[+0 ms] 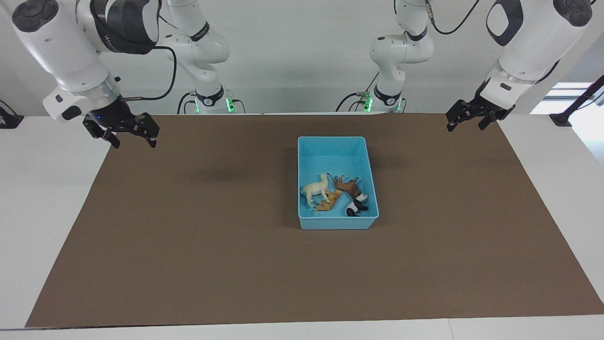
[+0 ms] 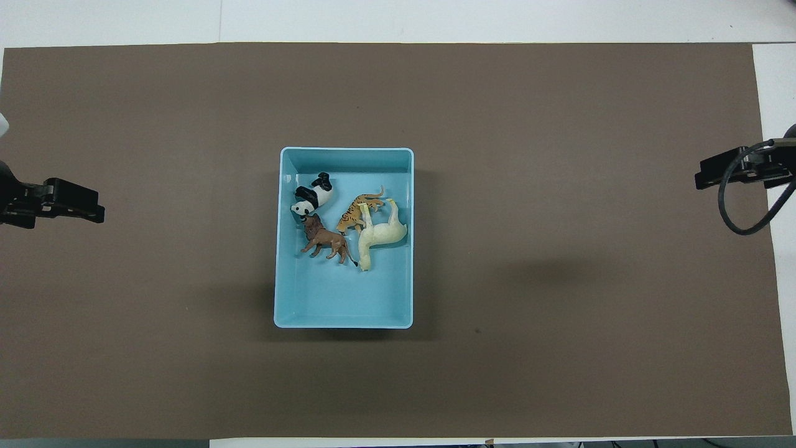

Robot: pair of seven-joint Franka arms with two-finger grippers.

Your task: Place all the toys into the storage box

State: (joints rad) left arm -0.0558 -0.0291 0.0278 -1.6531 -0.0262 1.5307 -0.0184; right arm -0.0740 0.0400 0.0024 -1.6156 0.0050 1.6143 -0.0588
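Inside the storage box point(image 1: 334, 150) lie all four toys point(image 2: 345, 221); both views show the left gripper point(image 1: 473, 119) and right gripper point(image 1: 129, 131) raised, spread, empty.

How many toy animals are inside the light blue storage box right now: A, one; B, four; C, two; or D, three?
B: the alpaca, tiger, lion and panda all lie inside the storage box, bunched in the half farther from the robots, with none left on the brown mat.
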